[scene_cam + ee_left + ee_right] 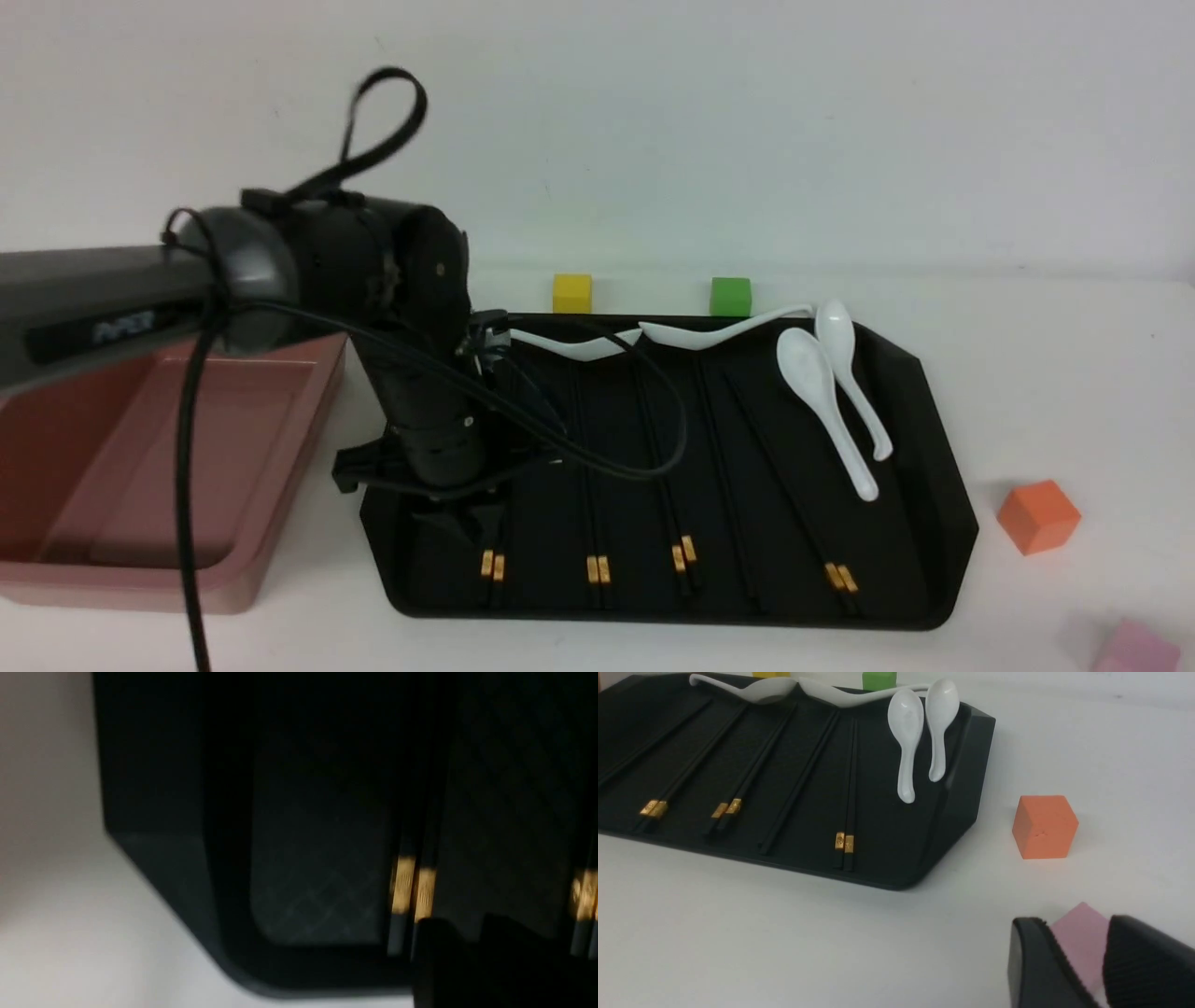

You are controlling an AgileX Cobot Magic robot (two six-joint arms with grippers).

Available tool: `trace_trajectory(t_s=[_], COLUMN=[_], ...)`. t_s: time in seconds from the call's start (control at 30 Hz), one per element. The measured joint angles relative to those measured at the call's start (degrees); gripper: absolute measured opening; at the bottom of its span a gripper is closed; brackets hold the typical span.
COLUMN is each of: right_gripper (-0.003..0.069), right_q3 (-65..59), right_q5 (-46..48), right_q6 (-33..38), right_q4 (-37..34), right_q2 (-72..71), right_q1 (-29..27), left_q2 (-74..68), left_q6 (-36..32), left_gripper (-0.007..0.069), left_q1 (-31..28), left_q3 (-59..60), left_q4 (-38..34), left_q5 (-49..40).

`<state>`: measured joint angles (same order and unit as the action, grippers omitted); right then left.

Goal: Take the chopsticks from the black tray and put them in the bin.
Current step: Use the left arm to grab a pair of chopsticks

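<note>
My left gripper hangs fingers-down over the near left corner of the black tray, directly above the leftmost pair of chopsticks. Its wrist view is dark and blurred, but its jaws are slightly parted. That pair's gold bands show just beside one fingertip, close to the tray's cut corner.

All the chopsticks lie in the tray, lengthwise and side by side, thick ends near the front rim. White spoons rest along the far rim and the right side.

The bin sits left of the tray, its right rim near the tray's left edge, with a narrow strip of white table between them.

My right gripper is low over the table, well to the right, jaws apart, a pink cube showing in the gap. It does not touch the cube. An orange cube stands beyond, apart from the tray's right corner. Yellow and green cubes sit behind the far rim.
</note>
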<state>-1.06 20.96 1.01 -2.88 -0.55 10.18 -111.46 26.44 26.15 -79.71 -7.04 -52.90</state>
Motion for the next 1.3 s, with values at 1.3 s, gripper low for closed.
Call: trace_trajectory(t_s=[1.3], right_gripper=[0.024], right_q3=[0.0], right_q5=[0.0], right_q6=[0.0], right_q4=[0.04], right_q2=[0.0], right_q1=[0.0], left_q2=[4.93], left_q6=[-0.05], left_gripper=[0.0113], left_q1=[-0.06], left_q3=[-1.52], left_q4=[2.78], left_q5=[4.26])
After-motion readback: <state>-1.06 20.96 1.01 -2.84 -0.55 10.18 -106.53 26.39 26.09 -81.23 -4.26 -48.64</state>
